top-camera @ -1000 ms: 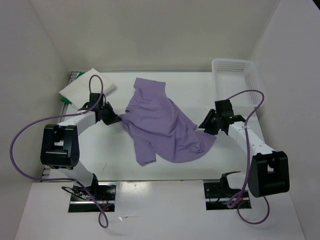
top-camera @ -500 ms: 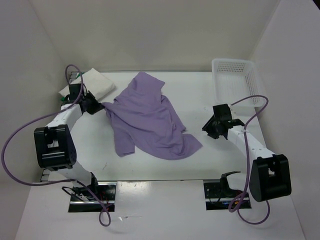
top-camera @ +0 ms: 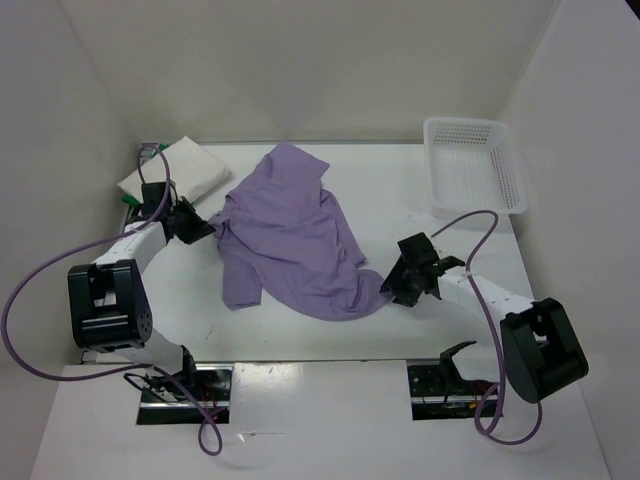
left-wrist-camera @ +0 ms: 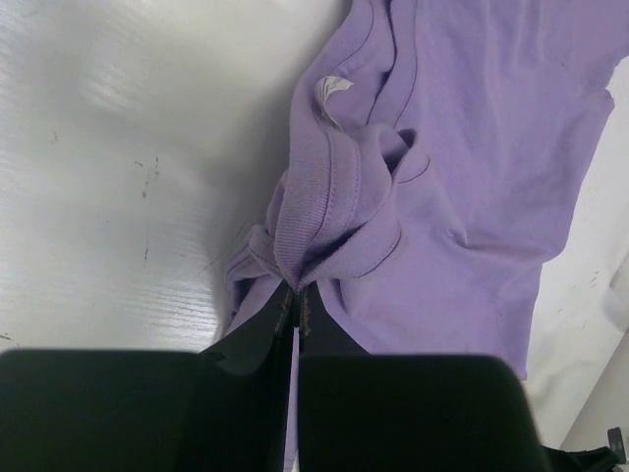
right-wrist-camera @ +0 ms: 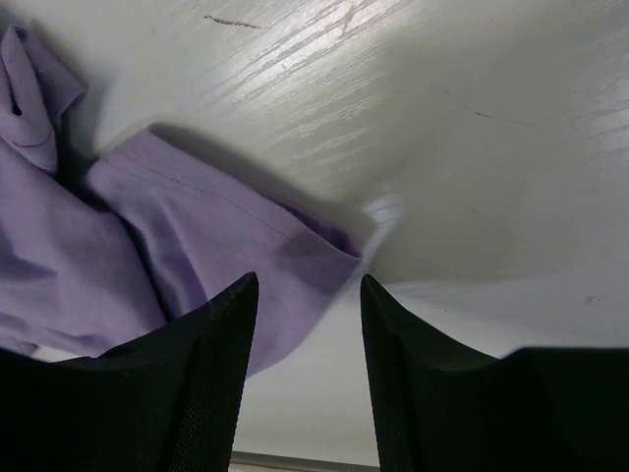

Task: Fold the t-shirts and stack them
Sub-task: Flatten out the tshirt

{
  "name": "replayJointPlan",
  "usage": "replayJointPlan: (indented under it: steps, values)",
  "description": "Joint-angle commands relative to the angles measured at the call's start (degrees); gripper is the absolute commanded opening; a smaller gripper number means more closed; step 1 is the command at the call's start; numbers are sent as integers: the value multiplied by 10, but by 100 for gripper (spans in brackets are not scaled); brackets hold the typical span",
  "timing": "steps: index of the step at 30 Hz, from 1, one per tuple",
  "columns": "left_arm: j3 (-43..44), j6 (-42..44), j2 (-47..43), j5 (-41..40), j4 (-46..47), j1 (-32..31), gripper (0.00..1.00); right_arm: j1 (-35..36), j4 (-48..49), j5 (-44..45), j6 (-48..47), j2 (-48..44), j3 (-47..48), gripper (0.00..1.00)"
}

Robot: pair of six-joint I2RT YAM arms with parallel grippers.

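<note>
The lavender t-shirt point(top-camera: 295, 235) lies crumpled across the middle of the table. My left gripper point(top-camera: 205, 228) is shut on a bunched fold beside its collar point(left-wrist-camera: 324, 187), at the shirt's left edge; in the left wrist view the left gripper point(left-wrist-camera: 297, 295) pinches the ribbed cloth tight. My right gripper point(top-camera: 392, 286) is open at the shirt's near right corner. In the right wrist view the right gripper point(right-wrist-camera: 307, 285) has the hem corner point(right-wrist-camera: 329, 254) just ahead of its jaws, with nothing between them. A folded white t-shirt point(top-camera: 180, 170) rests at the back left, with a sliver of green t-shirt point(top-camera: 129, 200) under it.
A white lattice basket point(top-camera: 470, 165) stands at the back right. White walls close in the table on the left, back and right. Purple cables loop from both arms over the table's sides.
The left gripper dragged the lavender t-shirt leftward. The right gripper moved down and left to the shirt's near right corner, and its jaws widened.
</note>
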Motion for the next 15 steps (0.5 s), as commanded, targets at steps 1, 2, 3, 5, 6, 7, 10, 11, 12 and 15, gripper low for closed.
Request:
replayJointPlan:
  steps: [1,2,3,5,6,7,10,11,12,15]
  values:
    - [-2,0,-15,19,24,0,0,9,35,-7,27,-12,-19,52]
    - [-2,-5,-15,19,24,0,0,9,43,-13,33,-5,-25,52]
    - [-2,-5,-15,19,24,0,0,9,57,-13,33,-4,-25,52]
    - [-2,-10,-15,19,24,-5,0,9,71,-4,40,7,-20,38]
    - [-2,-10,-15,19,24,-11,0,9,71,1,40,15,-13,21]
    - [4,-10,-15,19,24,-11,0,9,71,1,33,29,7,13]
    - [19,-16,-29,31,12,-11,0,9,45,25,12,10,63,0]
    - [25,-16,-37,31,2,-11,0,9,35,36,5,-8,80,0]
    - [32,-16,-43,31,-3,-11,0,9,10,51,-2,-28,101,0]
    - [58,-16,-61,31,-15,-11,0,-5,-52,94,-45,-81,222,0]
